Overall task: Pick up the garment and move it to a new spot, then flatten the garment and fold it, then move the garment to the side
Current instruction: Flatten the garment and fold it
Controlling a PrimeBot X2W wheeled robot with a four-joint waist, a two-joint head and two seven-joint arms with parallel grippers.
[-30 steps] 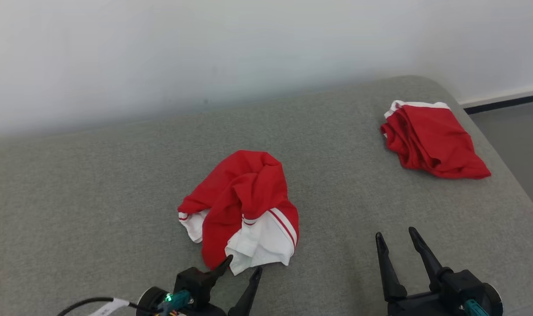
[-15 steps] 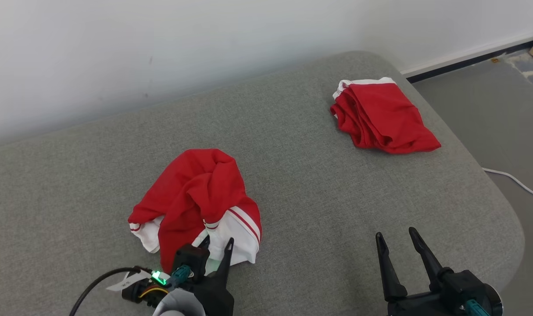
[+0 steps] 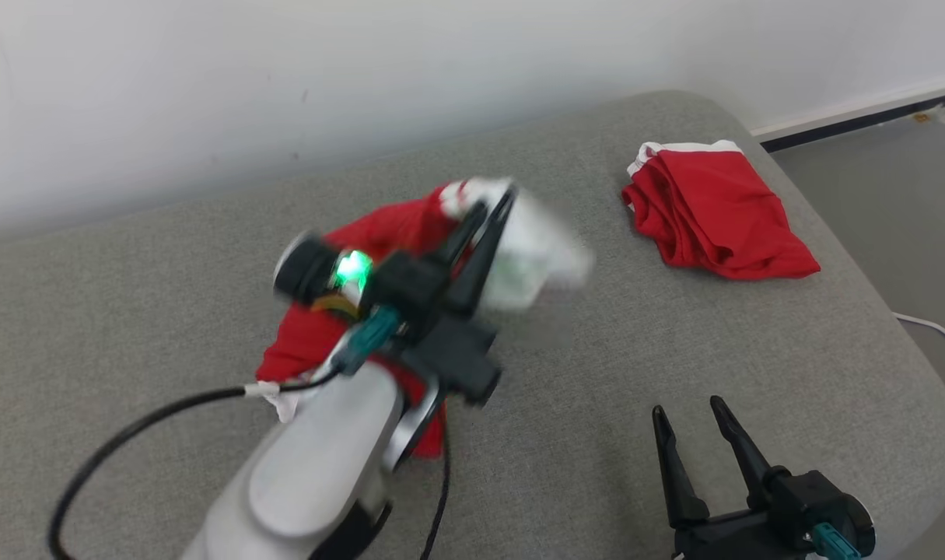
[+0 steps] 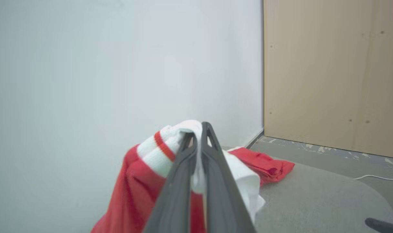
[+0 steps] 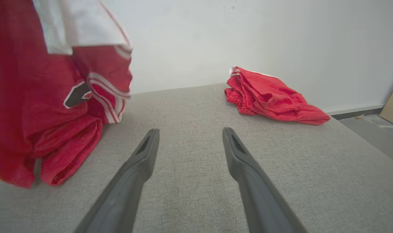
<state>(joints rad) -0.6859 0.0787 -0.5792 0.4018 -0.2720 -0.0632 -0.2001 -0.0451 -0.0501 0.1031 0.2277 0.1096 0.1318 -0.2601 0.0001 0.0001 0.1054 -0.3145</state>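
Left end effector (image 3: 497,201) is being recorded as clenched on the white striped hem of the red-and-white garment (image 3: 386,229). In the left wrist view the jaws are being pressed together over the cloth. The garment is being held raised by that hem. Its lower folds appear to be resting on the grey cushioned surface (image 3: 596,389), near the middle, at about 10 o'clock from the right end effector (image 3: 688,408). Right end effector is being noted as released, with jaws apart and nothing between them, low at 5 o'clock of the head view.

Progress, as judged: the pick-up is being carried out, with the grasp made and the lift only partial. Placement at a new spot, flattening, folding and moving aside are being counted as not yet done.

Count:
- Two garments are being counted. One is being held, and the second red garment (image 3: 713,214) is lying folded at 2 o'clock, well apart.
- Two end effectors.
- One cushioned surface.
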